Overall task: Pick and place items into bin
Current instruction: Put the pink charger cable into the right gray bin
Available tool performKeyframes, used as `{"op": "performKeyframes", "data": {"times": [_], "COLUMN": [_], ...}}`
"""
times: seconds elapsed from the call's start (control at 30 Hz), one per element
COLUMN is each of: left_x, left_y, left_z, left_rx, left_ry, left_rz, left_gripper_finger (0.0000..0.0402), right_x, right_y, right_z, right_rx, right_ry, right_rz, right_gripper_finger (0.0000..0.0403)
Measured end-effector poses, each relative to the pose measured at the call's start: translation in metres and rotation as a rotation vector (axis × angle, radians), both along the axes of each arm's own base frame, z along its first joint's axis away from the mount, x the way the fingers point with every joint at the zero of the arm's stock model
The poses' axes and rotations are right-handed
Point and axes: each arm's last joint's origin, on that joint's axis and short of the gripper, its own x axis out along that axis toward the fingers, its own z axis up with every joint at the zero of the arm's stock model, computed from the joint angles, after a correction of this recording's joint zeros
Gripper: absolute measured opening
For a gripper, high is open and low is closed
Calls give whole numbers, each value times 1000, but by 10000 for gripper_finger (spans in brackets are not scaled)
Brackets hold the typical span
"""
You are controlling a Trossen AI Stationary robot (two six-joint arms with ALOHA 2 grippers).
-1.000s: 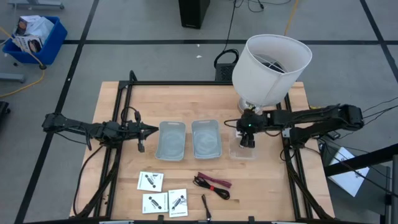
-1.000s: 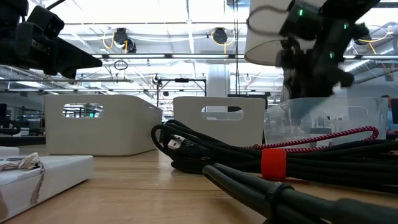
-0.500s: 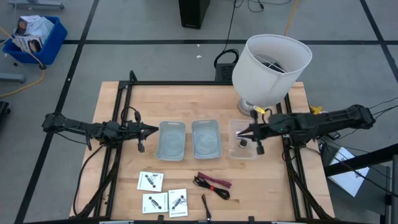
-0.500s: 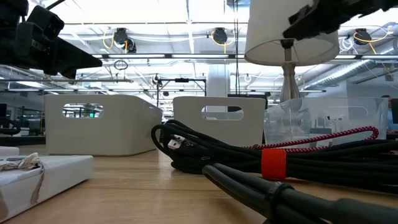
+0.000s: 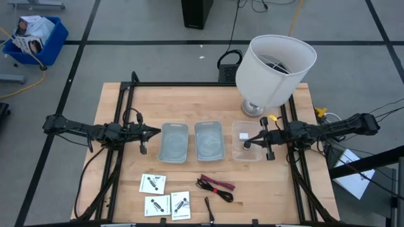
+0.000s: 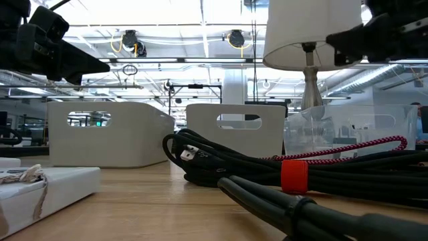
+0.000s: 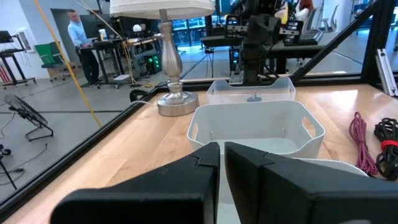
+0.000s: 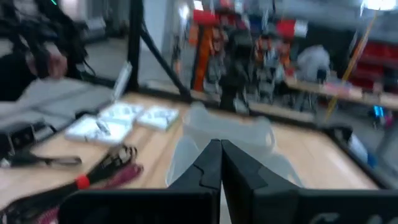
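Wooden surface (image 5: 208,104) with three bins (image 5: 175,142). Cable bundle (image 5: 216,187): near the front edge, likely limp and light; grasp at its red band. Cards (image 5: 152,183): front left, flat and probably slippery; pinch an edge. Left gripper (image 5: 155,132), beside the leftmost bin, and right gripper (image 5: 247,143), over the clear bin, have fingers closed, empty.

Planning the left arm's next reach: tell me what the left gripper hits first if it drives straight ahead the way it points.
Likely nothing close by: the left gripper, fingers shut, points level above the left white bin. It would pass over the rim.
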Motion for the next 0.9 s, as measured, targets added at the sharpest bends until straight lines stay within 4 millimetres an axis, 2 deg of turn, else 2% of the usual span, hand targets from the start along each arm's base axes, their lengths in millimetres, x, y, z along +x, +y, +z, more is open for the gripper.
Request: {"op": "performKeyframes", "data": {"times": [0.33, 0.57, 0.9], "left_x": [0, 0, 0], "left_y": [0, 0, 0], "left_z": [0, 0, 0], "left_rx": [0, 0, 0], "left_ry": [2, 0, 0], "left_rz": [0, 0, 0], "left_gripper_finger": [33, 33, 33], "right_x": [-5, -6, -6], "right_y": [-1, -1, -1], "right_z": [-1, 7, 3], "right_rx": [19, 37, 52], "right_ry": [-23, -102, -62], "right_rz": [16, 17, 44], "right_gripper_finger": [1, 1, 1]}}
